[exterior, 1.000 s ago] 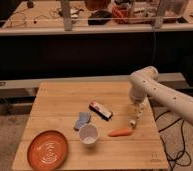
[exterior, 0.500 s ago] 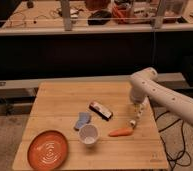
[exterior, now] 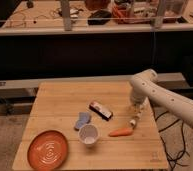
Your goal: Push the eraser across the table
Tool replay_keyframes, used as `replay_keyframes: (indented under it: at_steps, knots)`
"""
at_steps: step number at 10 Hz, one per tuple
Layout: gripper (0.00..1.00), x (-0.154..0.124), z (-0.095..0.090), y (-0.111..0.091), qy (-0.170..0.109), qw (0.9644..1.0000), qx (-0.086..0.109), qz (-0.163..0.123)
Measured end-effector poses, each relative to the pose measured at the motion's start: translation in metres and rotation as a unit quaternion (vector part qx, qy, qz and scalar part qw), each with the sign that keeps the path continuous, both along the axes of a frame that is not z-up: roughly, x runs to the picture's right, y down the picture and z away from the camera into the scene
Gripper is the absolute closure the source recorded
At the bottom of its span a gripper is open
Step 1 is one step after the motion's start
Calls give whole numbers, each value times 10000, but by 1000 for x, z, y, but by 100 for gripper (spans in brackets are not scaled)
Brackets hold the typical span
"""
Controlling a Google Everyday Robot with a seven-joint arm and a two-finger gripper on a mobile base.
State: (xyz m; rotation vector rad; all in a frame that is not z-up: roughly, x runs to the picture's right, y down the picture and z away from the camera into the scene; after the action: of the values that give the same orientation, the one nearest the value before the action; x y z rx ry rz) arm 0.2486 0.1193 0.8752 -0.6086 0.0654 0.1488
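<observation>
While the eraser (exterior: 100, 110) lies slantwise near the middle of the table (exterior: 60, 97), the gripper (exterior: 134, 121) hangs low on the right side. It points down at the planks, just beside the right end of the carrot (exterior: 121, 132). Open or closed? I cannot tell from here, and nothing shows as held.

The arm (exterior: 162, 97) reaches in from the right edge, elbow bent high and wrist dropped straight down. That looks like a posture for a sideways shove rather than a pick: tool low, close to the wood, ready to sweep. The eraser sits apart from the gripper with bare planks between them, so there's no contact yet.

Just left of the eraser and a little nearer lies the blue-grey cloth (exterior: 82, 120). The white cup (exterior: 88, 135) stands just below the cloth, and the orange plate (exterior: 47, 150) fills the near left corner.

My read: a straight push leftward from the gripper's side would drive the eraser toward the cloth. The freer lane looks to be up and left, over the far planks. The carrot, right by the tool, could get nudged first if the sweep starts from where it is. The cluttered workbench (exterior: 90, 20) behind plays no part.

Against the earlier views, I spot no change in the objects. The eraser is in the same place at the same slant. Carrot, cup, cloth and plate are unmoved, but the arm, still bent, has sunk a little lower. By my judgement, the push has not begun.
</observation>
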Motion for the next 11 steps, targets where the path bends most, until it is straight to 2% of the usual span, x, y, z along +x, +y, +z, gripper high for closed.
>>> replay_keyframes:
  at_steps: [3,4,11]
  knots:
    - [92,1,12,1,56,9999,6,120]
    - [96,7,20,8,119,9998,-39,151]
    - [96,1,43,7,86,9998,-90,148]
